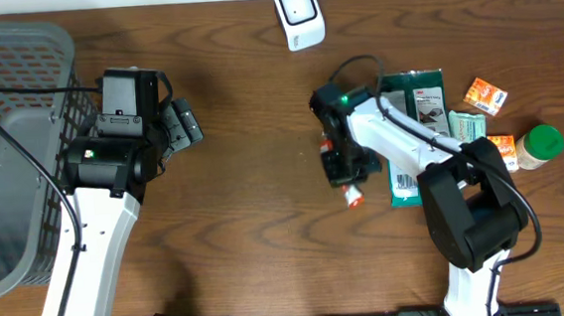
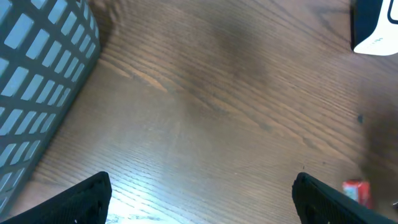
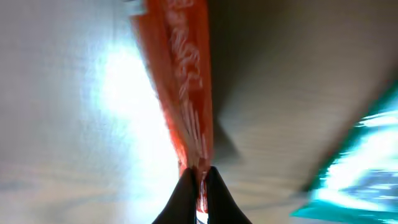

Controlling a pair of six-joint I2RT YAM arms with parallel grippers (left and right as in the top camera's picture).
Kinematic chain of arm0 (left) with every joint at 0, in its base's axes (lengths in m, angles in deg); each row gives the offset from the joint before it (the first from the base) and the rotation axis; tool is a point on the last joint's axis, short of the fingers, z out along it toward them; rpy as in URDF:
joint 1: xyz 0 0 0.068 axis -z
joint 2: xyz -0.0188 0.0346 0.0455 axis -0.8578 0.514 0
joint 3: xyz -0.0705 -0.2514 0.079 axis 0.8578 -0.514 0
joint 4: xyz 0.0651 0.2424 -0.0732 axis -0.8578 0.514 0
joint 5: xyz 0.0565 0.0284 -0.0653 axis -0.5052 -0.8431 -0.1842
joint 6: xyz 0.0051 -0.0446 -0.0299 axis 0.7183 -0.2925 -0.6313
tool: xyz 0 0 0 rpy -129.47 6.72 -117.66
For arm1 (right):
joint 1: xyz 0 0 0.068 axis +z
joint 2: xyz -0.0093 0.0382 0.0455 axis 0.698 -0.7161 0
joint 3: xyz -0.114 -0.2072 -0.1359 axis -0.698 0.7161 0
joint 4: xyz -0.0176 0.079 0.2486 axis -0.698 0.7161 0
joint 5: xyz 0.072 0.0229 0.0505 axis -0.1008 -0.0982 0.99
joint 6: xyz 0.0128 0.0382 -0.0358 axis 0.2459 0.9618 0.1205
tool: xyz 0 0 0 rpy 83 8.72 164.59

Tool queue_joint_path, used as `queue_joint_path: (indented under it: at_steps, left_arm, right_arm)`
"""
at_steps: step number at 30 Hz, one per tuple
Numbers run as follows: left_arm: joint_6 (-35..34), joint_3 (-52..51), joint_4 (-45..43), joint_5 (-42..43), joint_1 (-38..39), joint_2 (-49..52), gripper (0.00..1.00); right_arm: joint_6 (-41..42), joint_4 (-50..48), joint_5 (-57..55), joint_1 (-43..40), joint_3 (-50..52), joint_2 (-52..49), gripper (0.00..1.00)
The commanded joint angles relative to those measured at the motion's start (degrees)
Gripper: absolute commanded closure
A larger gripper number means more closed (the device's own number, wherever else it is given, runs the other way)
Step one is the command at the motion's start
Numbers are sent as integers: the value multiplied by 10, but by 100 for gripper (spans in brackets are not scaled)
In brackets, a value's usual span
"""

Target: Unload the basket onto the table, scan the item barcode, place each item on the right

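A thin red-orange packet (image 3: 183, 81) is pinched at its end by my right gripper (image 3: 199, 177), whose jaws are shut on it. From above, the packet's (image 1: 355, 195) lower tip pokes out under the right gripper (image 1: 347, 173) in the middle of the table. The white scanner (image 1: 297, 14) stands at the far edge, apart from both arms, and its corner (image 2: 376, 28) shows in the left wrist view. My left gripper (image 2: 202, 183) is open over bare wood, holding nothing, beside the basket (image 1: 180, 125). No barcode is readable.
A grey mesh basket (image 1: 6, 58) fills the left side. Right of the held packet lie a teal-and-white pouch (image 1: 404, 181), a dark green pouch (image 1: 419, 99), small orange boxes (image 1: 486, 95) and a green-lidded jar (image 1: 538, 146).
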Motion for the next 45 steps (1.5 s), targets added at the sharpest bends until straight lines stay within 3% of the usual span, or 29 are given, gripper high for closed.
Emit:
queue_joint_path:
  at_steps: [1,10,19,30,41,42,45]
  left_arm:
    - [7,7,0,-7,-1,-1,7]
    - [7,7,0,-7,-1,-1,7]
    - [7,7,0,-7,-1,-1,7]
    - [7,7,0,-7,-1,-1,7]
    - [7,7,0,-7,-1,-1,7]
    - [7,7,0,-7,-1,-1,7]
    - [7,7,0,-7,-1,-1,7]
  right_arm:
    - [-5,-6,-143,20,-31,70,99]
    - [-5,-17,-309,90,-28,91,99]
    - [62,-19,-500,162,-24,1,99]
    - [76,-61,-471,175,-24,-98,99]
    - [74,-97,-284,175,-24,-115,97]
    - [74,-96,-281,175,-24,-115,96]
    - [74,-92,-277,176,-24,-115,67]
